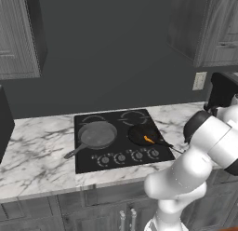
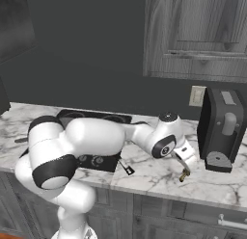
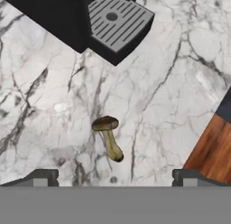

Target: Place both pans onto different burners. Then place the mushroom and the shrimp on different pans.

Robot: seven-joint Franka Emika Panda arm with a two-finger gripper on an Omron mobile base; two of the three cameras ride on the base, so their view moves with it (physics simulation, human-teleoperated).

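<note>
1. The claw (image 3: 115, 177) hangs over the marble counter (image 3: 171, 83) with its two tips spread wide, nothing between them.
2. In the hand view the mushroom (image 3: 108, 137) lies on its side on the counter, cap away from the tips and stem toward them, in the gap just ahead of the claw and apart from both tips.
3. In the right base view the mushroom (image 2: 183, 175) shows as a small brown lump just under the claw (image 2: 185, 168), on the counter's near edge; whether a tip touches it is hard to tell at this size.
4. The coffee machine (image 2: 222, 129) stands just right of the claw, its grated drip tray (image 3: 118, 21) beyond the mushroom in the hand view.
5. On the cooktop (image 1: 122, 139), well left of the claw, the grey skillet (image 1: 96, 134) sits on the near-left burner, its handle pointing out over the counter to the near left.
6. The black pan (image 1: 144, 134) sits on the near-right burner with the orange shrimp (image 1: 148, 139) inside it.
7. The two far burners (image 1: 132, 117) are bare.
</note>
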